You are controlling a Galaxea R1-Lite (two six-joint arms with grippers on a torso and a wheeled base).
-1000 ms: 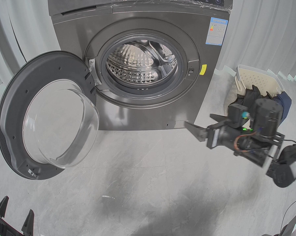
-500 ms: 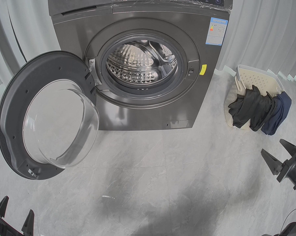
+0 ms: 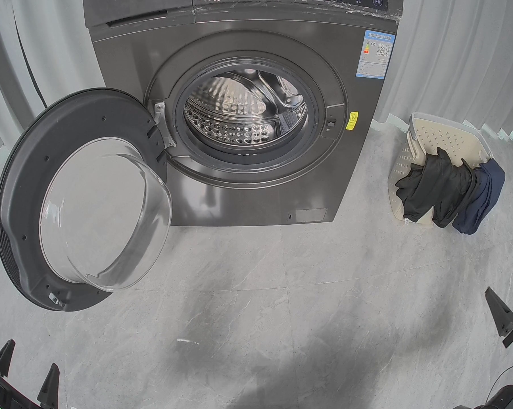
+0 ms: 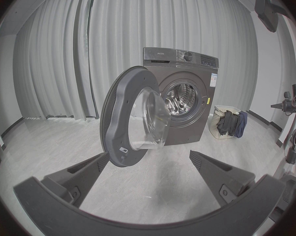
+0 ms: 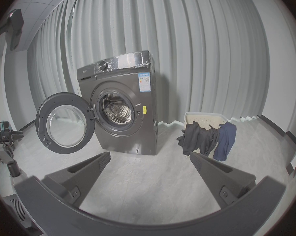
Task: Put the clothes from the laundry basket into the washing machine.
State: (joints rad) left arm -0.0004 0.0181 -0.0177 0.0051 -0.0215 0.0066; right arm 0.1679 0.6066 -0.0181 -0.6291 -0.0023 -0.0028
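Grey marbled floor [image 3: 302,302] spreads out under everything. Nearest, the left hand [image 3: 28,364] sits low at the left, its two dark fingers spread apart and holding nothing. The right hand [image 3: 503,284] is at the far right edge, likewise released and empty, well apart from the laundry. Farther on, the round door [image 3: 80,200] hangs wide open to the left, its clear bowl bulging outward. Behind it stands the grey washing machine [image 3: 239,29], the steel drum [image 3: 242,109] showing through its open mouth. To the machine's right, the pale laundry basket [image 3: 444,137] stands on the floor. The clothes [image 3: 438,186], mostly black with one navy piece [image 3: 486,191], are draped over its front rim. Pale pleated curtains [image 3: 466,58] close off the back.
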